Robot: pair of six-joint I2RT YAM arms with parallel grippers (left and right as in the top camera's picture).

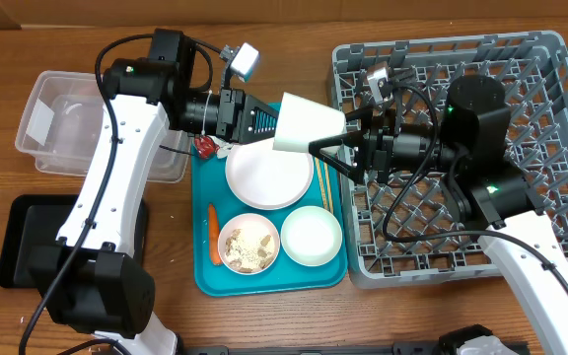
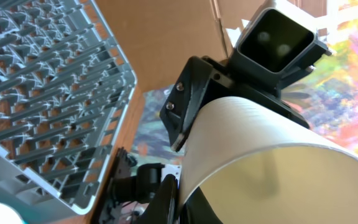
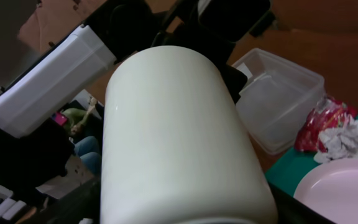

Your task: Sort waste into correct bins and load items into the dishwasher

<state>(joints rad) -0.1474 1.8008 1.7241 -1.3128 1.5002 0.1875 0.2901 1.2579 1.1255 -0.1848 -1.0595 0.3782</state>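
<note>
Both arms' jaws clasp the cup [image 1: 309, 123] above the teal tray [image 1: 205, 281]

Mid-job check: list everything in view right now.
cup: 1, white, in the air between both grippers
plate: 1, white-pink, back of teal tray
bowls: 2, white, tray front; left one holds beige scraps
carrot piece: 1, orange, tray's left edge
chopsticks: pair, light wood, right of plate
wrapper: 1, red, tray's back-left corner
paper: 1, white, beside wrapper
tub: 1, clear, far left
black tray: 1, front left
rack: 1, grey, right
left gripper, right gripper: black, at the cup; grip unclear
</note>
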